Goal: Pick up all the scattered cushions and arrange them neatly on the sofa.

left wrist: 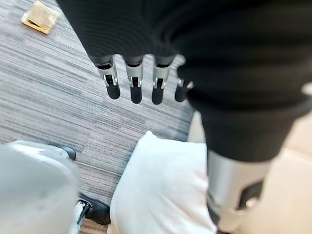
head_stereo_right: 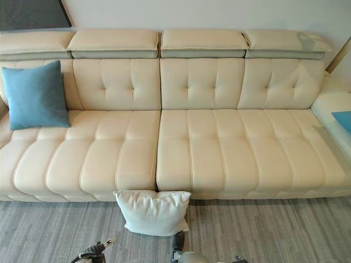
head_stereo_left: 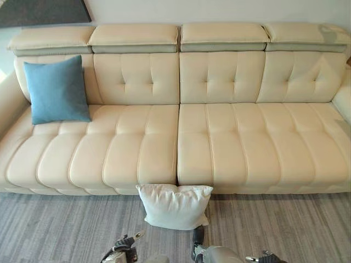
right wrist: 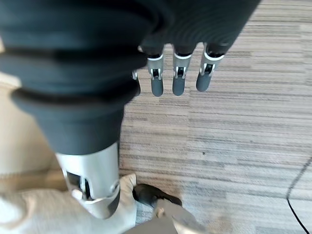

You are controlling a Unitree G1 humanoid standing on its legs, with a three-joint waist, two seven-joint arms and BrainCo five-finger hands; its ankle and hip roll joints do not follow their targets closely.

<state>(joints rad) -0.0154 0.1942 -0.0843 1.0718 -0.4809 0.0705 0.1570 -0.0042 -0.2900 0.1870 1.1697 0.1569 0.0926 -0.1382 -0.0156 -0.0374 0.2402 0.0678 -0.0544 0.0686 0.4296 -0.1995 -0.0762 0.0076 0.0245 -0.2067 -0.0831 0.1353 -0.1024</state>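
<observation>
Fingers straight and relaxed on both hands, holding nothing: left hand (left wrist: pixel 139 87) and right hand (right wrist: pixel 175 80) hang over the grey floor (head_stereo_left: pixel 285 230), white cushion (head_stereo_left: pixel 174 206) below and just beside them, not touching. Cushion stands on the floor, leaning against the front of the cream sofa (head_stereo_left: pixel 219 148) at the centre seam. Looks soft, light, squashy; fabric probably gives under pinch, so I'd take it by both side edges, one hand each. Blue cushion (head_stereo_left: pixel 56 90) is already upright at the sofa's left end, against the backrest. Another blue patch (head_stereo_right: pixel 343 120) at the right armrest, can't tell what.
</observation>
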